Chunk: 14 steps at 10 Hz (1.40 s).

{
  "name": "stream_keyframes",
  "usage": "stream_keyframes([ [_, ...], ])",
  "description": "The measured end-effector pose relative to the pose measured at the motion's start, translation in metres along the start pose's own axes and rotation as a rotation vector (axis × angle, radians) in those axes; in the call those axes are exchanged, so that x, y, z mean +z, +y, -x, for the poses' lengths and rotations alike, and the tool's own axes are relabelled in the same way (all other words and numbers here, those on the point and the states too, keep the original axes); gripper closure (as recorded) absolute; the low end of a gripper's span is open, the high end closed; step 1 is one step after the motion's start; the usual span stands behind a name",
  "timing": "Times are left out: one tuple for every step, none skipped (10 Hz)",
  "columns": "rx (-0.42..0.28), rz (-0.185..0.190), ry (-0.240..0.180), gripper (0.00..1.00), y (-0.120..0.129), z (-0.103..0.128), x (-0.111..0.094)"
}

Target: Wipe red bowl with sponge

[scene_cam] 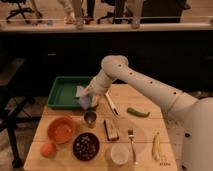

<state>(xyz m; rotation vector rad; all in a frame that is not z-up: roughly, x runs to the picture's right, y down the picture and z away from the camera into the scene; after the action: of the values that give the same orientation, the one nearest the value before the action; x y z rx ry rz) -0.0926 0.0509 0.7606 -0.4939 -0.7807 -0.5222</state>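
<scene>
Claw [90, 96], closed on the sponge [82, 98] near the table's [148, 131] far-left edge, pinches one side; light and soft, the sponge will likely squash against the red bowl [62, 129].

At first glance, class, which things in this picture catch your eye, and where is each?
The white arm's gripper hangs over the green tray's right edge, shut on the blue-grey sponge. The red bowl sits at the wooden table's front left, apart from the sponge, beside a dark bowl.
</scene>
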Motion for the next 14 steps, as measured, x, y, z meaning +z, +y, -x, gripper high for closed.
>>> stream_keyframes([
  [-0.041, 0.010, -0.015, 1.00, -0.008, 0.014, 0.008],
  [-0.082, 0.019, -0.029, 1.00, -0.017, 0.030, 0.015],
  [-0.134, 0.029, -0.044, 1.00, -0.026, 0.048, 0.022],
  [-0.180, 0.037, -0.054, 1.00, -0.033, 0.063, 0.026],
  [-0.215, 0.046, -0.057, 1.00, -0.037, 0.075, 0.031],
  [-0.271, 0.072, -0.045, 1.00, -0.039, 0.093, 0.043],
  [-0.291, 0.089, -0.036, 1.00, -0.038, 0.101, 0.055],
  [-0.294, 0.098, -0.024, 1.00, -0.034, 0.102, 0.063],
  [-0.296, 0.109, -0.009, 1.00, -0.027, 0.103, 0.076],
  [-0.302, 0.126, 0.005, 1.00, -0.021, 0.107, 0.092],
  [-0.304, 0.137, 0.011, 1.00, -0.018, 0.109, 0.100],
  [-0.304, 0.151, 0.010, 1.00, -0.014, 0.111, 0.114],
  [-0.296, 0.154, 0.006, 1.00, -0.011, 0.111, 0.122],
  [-0.288, 0.152, 0.003, 1.00, -0.011, 0.112, 0.127],
])
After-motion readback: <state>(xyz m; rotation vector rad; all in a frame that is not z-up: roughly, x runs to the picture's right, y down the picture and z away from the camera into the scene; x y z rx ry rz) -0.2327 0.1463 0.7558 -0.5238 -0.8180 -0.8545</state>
